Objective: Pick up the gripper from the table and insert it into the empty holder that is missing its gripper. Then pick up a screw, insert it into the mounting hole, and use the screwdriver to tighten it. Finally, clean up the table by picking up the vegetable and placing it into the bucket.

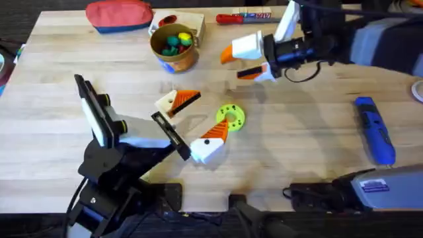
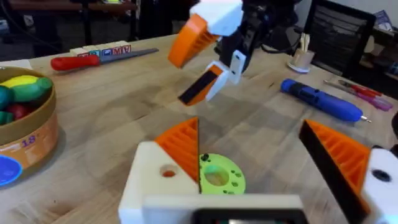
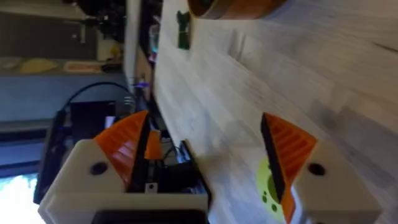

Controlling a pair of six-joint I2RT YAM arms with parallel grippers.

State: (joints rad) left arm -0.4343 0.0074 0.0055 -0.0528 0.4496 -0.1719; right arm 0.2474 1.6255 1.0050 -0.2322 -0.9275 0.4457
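Two grippers work over the wooden table [image 1: 310, 132]. The left gripper [image 1: 192, 122] hovers low near the middle with its two white fingers spread wide, an orange pad on each, nothing between them. The right gripper [image 1: 246, 58] hangs above the far-centre of the table, its fingers also apart and empty, pointing left.

One blue screwdriver [image 1: 375, 129] lies flat at the right side, well apart from both grippers; its long axis runs near to far, and in the left wrist view its thin metal tip [image 2: 367, 118] points to the right edge of the table.

One tan bucket [image 1: 174, 46] stands at the far centre-left, holding several coloured toy pieces (green, yellow and red among them).

One lime-green ring [image 1: 230, 115] lies beside the left gripper's right finger. One red pouch [image 1: 119, 14] and one red-handled file [image 1: 244, 18] lie along the far edge.
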